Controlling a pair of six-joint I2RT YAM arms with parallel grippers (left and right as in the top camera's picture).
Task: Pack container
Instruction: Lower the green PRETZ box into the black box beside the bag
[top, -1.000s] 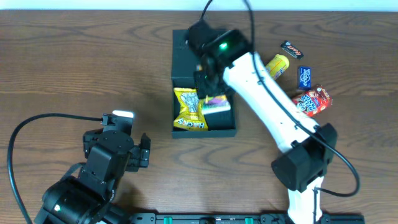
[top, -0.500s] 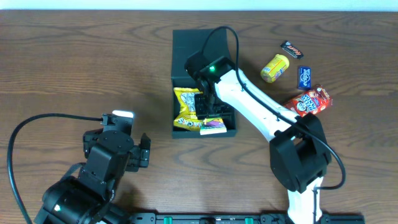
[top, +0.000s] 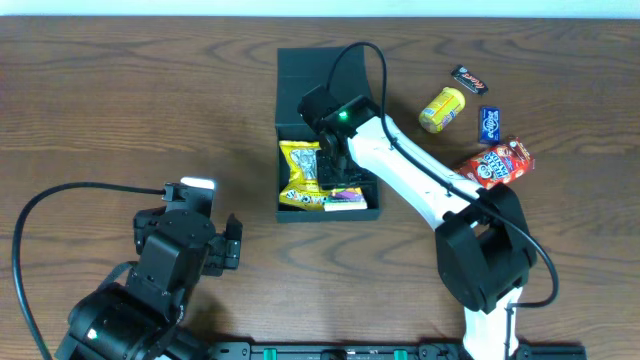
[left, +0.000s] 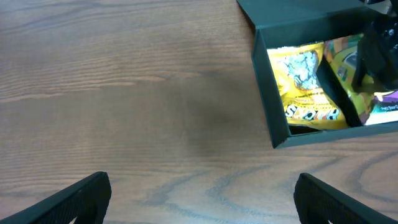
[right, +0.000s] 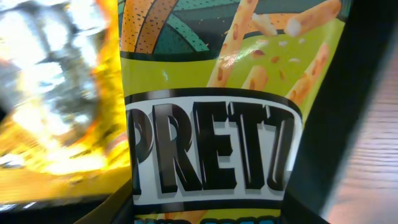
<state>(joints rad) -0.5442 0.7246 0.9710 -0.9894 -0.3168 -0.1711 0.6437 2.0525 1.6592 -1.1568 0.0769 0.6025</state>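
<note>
The black container (top: 290, 75) lies open at the table's middle, lid flap at the back; its near wall shows in the left wrist view (left: 268, 93). A yellow snack packet (top: 301, 172) lies in its left half. My right gripper (top: 337, 172) reaches down inside the container and is shut on a green-yellow pretzel packet (right: 211, 149), which fills the right wrist view beside the yellow packet (right: 56, 93). The pretzel packet's white and purple end (top: 346, 199) shows at the container's front. My left gripper (left: 202, 199) is open and empty over bare table, to the container's front left.
Loose snacks lie right of the container: a yellow tube-shaped snack (top: 443, 108), a dark bar (top: 468, 77), a blue packet (top: 489, 124) and a red packet (top: 502, 162). A black cable loops across the table at the left.
My right gripper has come down from above the container's back into its front right part, carrying the pretzel packet with it. The left arm has not moved.
</note>
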